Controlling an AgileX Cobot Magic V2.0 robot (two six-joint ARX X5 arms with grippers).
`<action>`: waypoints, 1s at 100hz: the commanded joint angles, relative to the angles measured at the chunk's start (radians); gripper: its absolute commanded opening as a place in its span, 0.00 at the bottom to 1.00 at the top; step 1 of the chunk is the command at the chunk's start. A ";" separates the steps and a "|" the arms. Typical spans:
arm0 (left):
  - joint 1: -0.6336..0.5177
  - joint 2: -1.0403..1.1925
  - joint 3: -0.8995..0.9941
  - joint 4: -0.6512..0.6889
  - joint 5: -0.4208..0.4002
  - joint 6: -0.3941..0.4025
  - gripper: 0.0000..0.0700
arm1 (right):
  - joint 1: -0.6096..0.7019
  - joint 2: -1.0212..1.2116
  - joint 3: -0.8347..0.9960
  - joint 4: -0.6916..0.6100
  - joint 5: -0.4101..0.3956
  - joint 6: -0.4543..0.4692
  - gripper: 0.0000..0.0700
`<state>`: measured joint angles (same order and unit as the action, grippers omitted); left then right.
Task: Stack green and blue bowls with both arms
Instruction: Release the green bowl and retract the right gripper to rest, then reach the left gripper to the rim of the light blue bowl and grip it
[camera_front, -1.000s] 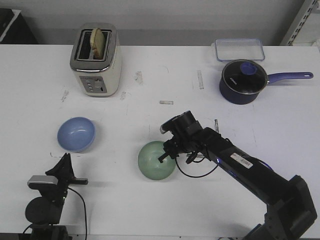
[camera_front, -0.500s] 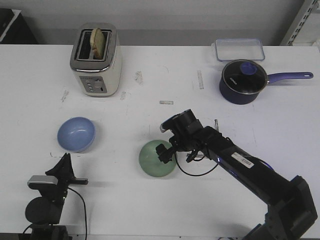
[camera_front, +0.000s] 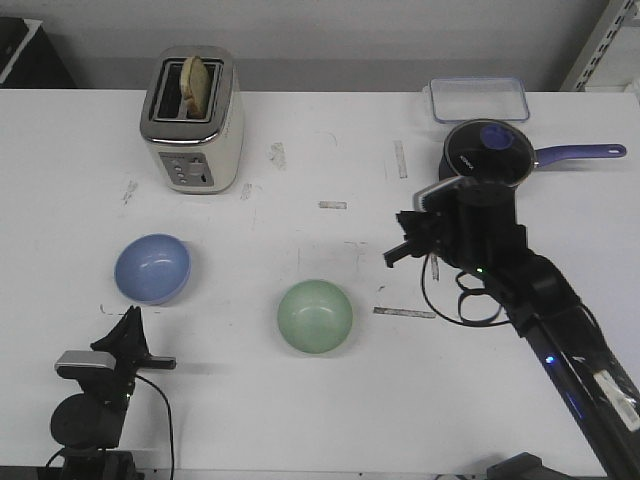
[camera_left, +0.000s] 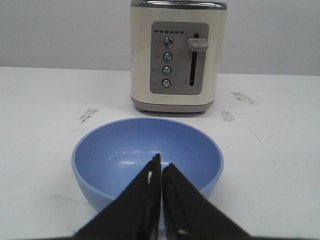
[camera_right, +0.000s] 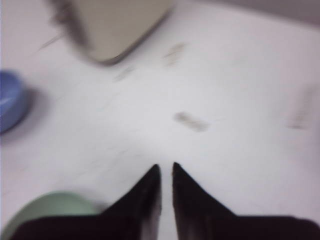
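Note:
The pale green bowl (camera_front: 315, 316) sits upright on the white table near the middle front; its rim shows in the blurred right wrist view (camera_right: 47, 207). The light blue bowl (camera_front: 152, 268) sits to its left, apart from it. My right gripper (camera_front: 396, 256) hangs above the table, right of and beyond the green bowl, with its jaws nearly together and empty (camera_right: 165, 167). My left gripper (camera_front: 128, 318) is low at the front left, just short of the blue bowl (camera_left: 147, 160). It is shut and empty, its tips (camera_left: 161, 161) pointing at that bowl's near rim.
A cream toaster (camera_front: 192, 120) with bread stands at the back left, beyond the blue bowl. A dark navy saucepan (camera_front: 487, 162) with a glass lid and a clear plastic container (camera_front: 479, 98) are at the back right, behind my right arm.
My right gripper has left the green bowl's rim and moved up and to the right, away from it. The green bowl stays in place. The left arm has not moved.

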<state>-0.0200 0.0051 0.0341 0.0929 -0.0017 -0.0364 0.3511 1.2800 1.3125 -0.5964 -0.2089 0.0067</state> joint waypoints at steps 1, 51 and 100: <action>0.001 -0.002 -0.021 0.013 -0.002 -0.002 0.00 | -0.042 -0.046 0.000 -0.019 0.038 -0.021 0.00; 0.001 -0.002 -0.021 0.003 -0.002 -0.002 0.00 | -0.246 -0.611 -0.636 0.152 0.270 -0.032 0.00; 0.001 0.002 0.076 0.134 -0.007 -0.018 0.00 | -0.246 -0.979 -0.849 0.257 0.269 -0.023 0.00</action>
<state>-0.0200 0.0055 0.0498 0.2028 -0.0021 -0.0441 0.1036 0.2939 0.4595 -0.3309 0.0570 -0.0216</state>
